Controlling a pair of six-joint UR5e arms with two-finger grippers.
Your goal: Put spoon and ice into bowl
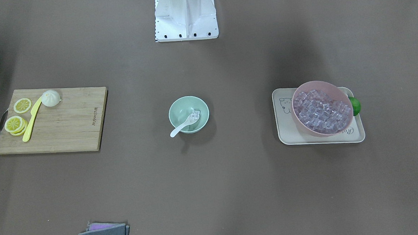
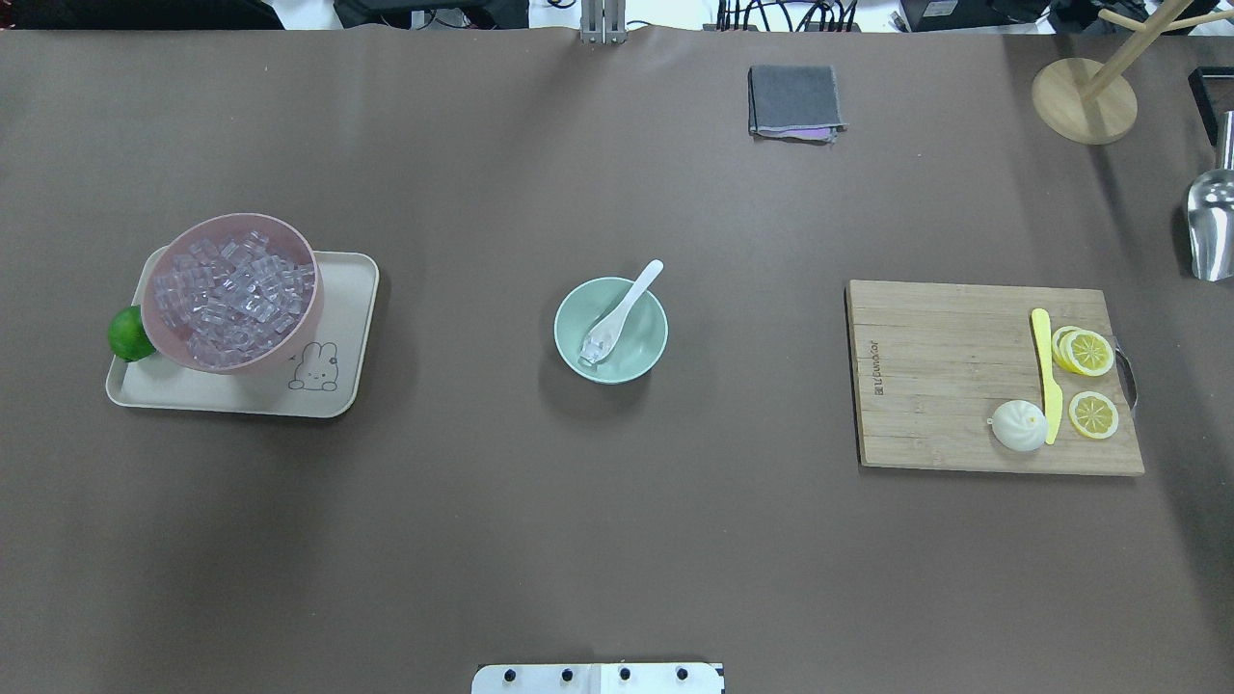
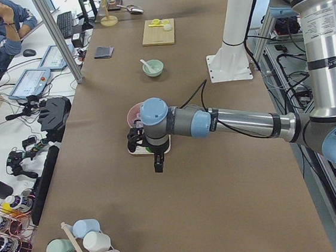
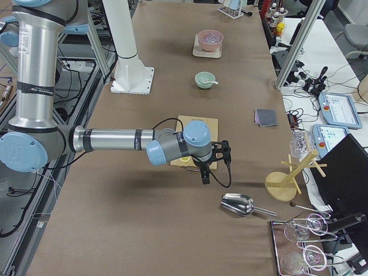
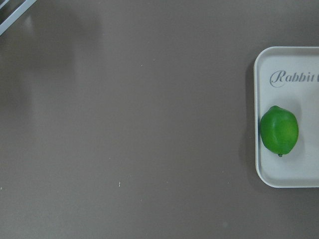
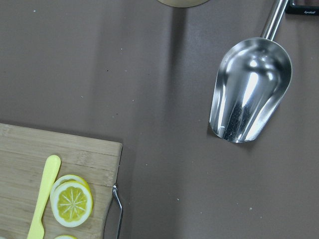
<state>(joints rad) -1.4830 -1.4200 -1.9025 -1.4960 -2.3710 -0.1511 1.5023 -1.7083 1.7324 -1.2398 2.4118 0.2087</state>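
1. The spoon (image 2: 622, 313) lies in the bowl (image 2: 636, 364) at the table's middle. Its scoop is down inside and its handle leans out over the rim on the side away from the robot.
2. The ice (image 2: 592, 349) sits on the spoon's scoop inside the bowl as a small clear cluster. The number of cubes cannot be told.
3. The left gripper (image 3: 158, 162) hangs above the end of the tray (image 2: 347, 289), near the lime (image 2: 127, 333). Whether its jaws are apart or together cannot be told.
4. The right gripper (image 4: 205, 174) hangs over the far end of the board (image 2: 964, 386), near the metal scoop (image 6: 249, 89). Its jaws cannot be judged either.
5. Both arms are well apart from the bowl. With spoon and ice both in it, the task looks finished and no step seems to be in hand.
6. The next move likely calls only for parking the arms. If more ice were wanted, the left arm would need a careful pinch in the pink bowl (image 2: 301, 318), since the cubes are small and smooth.
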